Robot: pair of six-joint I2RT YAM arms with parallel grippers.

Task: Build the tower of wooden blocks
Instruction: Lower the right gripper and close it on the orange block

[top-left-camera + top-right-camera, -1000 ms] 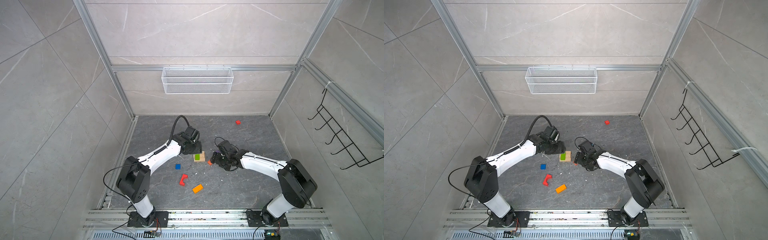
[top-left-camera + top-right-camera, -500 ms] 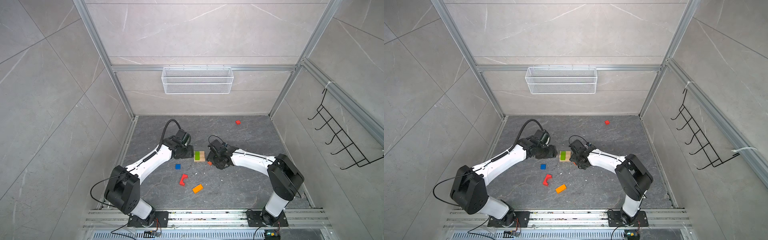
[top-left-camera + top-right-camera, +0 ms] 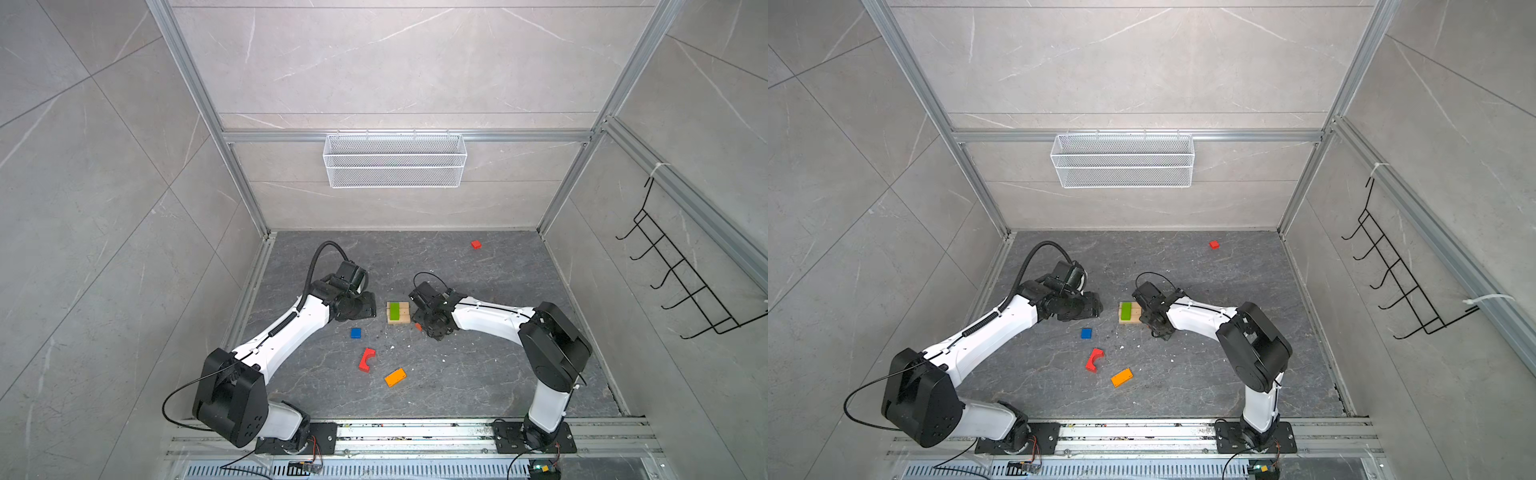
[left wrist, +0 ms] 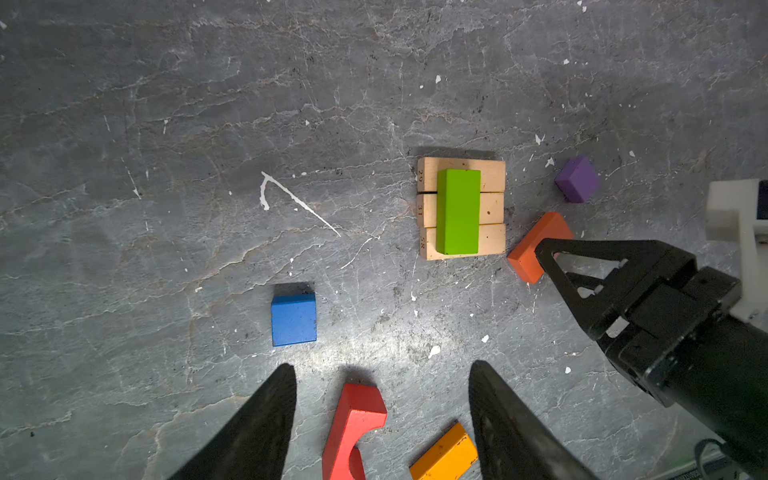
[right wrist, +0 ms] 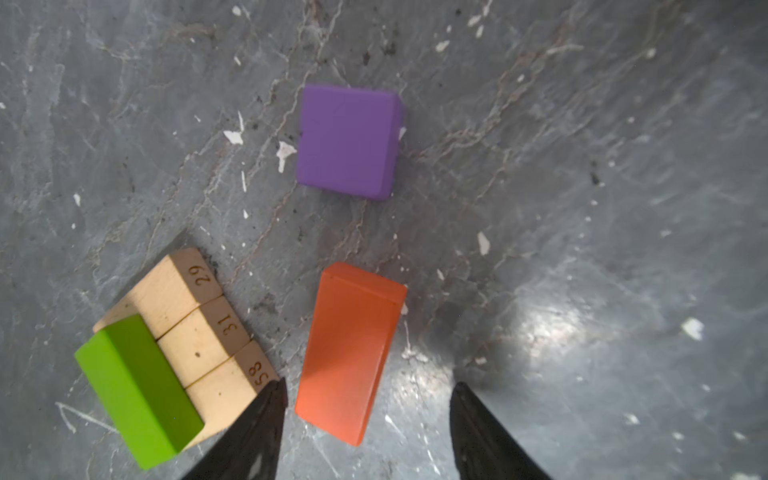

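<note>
The wood block tower (image 3: 398, 311) (image 3: 1130, 311) is three tan bars side by side with a green slab (image 4: 458, 211) (image 5: 137, 386) lying across them. My right gripper (image 5: 369, 390) (image 3: 422, 326) is open just right of it. An orange-red slab (image 5: 353, 353) (image 4: 536, 245) lies flat on the floor between its fingers, with a gap on each side. My left gripper (image 4: 382, 365) (image 3: 365, 309) hangs open and empty left of the tower. A purple cube (image 5: 349, 139) (image 4: 577, 178) sits beyond the slab.
In front of the tower lie a blue block (image 3: 355, 333) (image 4: 294, 319), a red arch (image 3: 366, 359) (image 4: 353, 428) and an orange bar (image 3: 395, 377) (image 4: 444, 457). A small red block (image 3: 476, 244) is far back right. A wire basket (image 3: 395, 160) hangs on the back wall.
The left gripper has drawn back leftward from the tower. The right gripper has come down a little beside the tower, over the orange-red slab, and its jaws have narrowed.
</note>
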